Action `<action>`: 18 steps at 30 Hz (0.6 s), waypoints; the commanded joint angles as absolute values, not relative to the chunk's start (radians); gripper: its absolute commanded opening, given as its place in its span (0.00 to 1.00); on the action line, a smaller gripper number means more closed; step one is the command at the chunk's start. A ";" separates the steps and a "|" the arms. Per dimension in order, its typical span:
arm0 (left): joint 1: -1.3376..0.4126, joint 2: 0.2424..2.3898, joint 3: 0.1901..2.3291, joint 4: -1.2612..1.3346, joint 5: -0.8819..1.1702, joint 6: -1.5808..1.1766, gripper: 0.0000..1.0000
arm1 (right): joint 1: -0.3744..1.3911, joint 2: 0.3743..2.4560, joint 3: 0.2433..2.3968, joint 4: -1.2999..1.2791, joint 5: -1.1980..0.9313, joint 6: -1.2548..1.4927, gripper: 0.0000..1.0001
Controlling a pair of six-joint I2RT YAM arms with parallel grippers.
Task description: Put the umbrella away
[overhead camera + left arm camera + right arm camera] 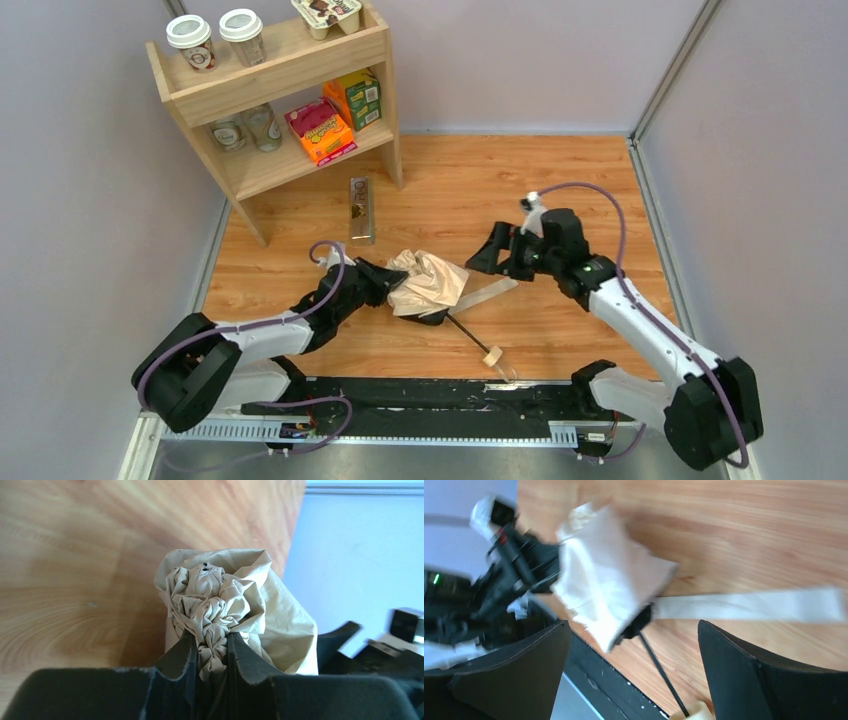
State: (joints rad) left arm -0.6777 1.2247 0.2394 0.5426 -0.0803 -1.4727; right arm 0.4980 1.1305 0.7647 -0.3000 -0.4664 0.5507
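Fabric of the umbrella [430, 285], held above the table [560, 190] toward its near edge, sat pinched in my left gripper [210, 647] to bunch it tight, while my right gripper [488, 258] stood wide open beside it, empty

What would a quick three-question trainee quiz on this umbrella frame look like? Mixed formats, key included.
1. True or false: the right gripper is clamped on the umbrella.
2. What does the left gripper pinch? A. the strap B. the bunched canopy C. a paper cup
3. Fill in: the wooden knob sits at the end of the thin black ____.
Key: 1 false, its jaws stand wide open, clear of the fabric; 2 B; 3 shaft.
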 commanded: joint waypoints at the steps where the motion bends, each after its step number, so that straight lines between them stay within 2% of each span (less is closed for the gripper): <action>1: -0.658 1.129 0.281 0.666 -0.061 -1.443 0.00 | 0.333 1.000 0.671 -0.388 -0.345 0.803 1.00; 5: -0.650 1.068 0.298 0.699 -0.041 -1.459 0.00 | 0.198 0.966 0.605 -0.373 -0.431 0.909 1.00; 8: -0.644 1.045 0.316 0.756 -0.011 -1.465 0.00 | 0.181 1.018 0.583 -0.313 -0.540 0.969 1.00; 12: -0.643 1.045 0.336 0.842 -0.006 -1.479 0.00 | 0.210 1.075 0.514 -0.162 -0.652 1.127 1.00; 18: -0.643 1.100 0.362 1.005 0.029 -1.516 0.00 | 0.330 1.109 0.439 0.029 -0.638 1.314 1.00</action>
State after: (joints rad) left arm -0.6472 1.0828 0.2924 0.7807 -0.0147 -1.4670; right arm 0.2638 1.0988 0.4721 -0.1787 -0.5972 1.1255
